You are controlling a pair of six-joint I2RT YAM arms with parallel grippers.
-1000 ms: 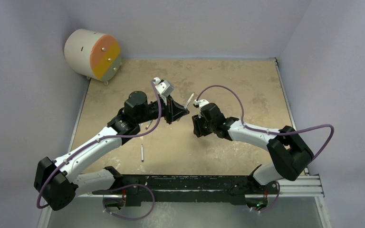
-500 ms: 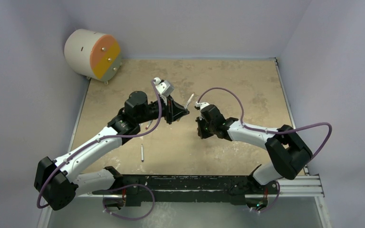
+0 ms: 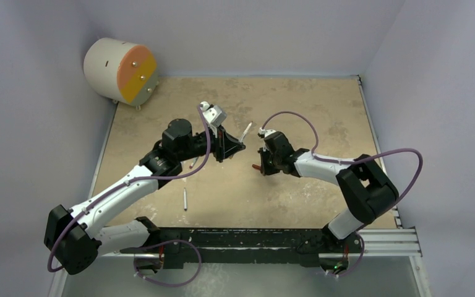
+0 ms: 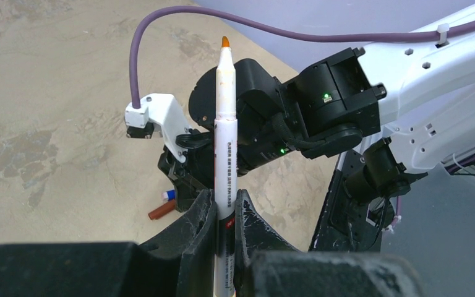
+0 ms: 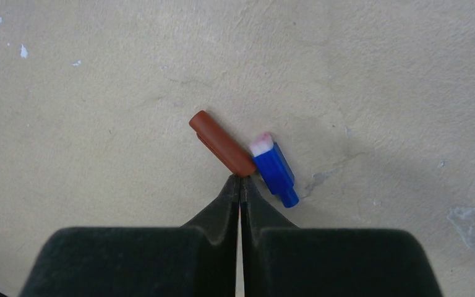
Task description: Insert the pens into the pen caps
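My left gripper (image 4: 225, 201) is shut on a white pen (image 4: 226, 124) with an orange tip, holding it by its lower barrel above the table (image 3: 297, 105). In the top view this pen (image 3: 246, 131) sticks out toward the right arm. My right gripper (image 5: 240, 180) is shut with nothing between its jaws. Its tips touch the near end of a red-brown pen cap (image 5: 221, 143) lying on the table. A blue pen cap (image 5: 274, 168) lies right beside it. Another pen (image 3: 185, 199) lies loose near the front, and one more pen (image 3: 193, 162) shows partly under the left arm.
A white drum (image 3: 120, 70) with an orange and yellow face stands at the back left corner. Grey walls close in the table at the back and both sides. A black rail (image 3: 253, 238) runs along the near edge.
My right gripper has gone from open to shut and dropped a little right onto the caps, its elbow swinging inward. The left arm and its pen have not moved.
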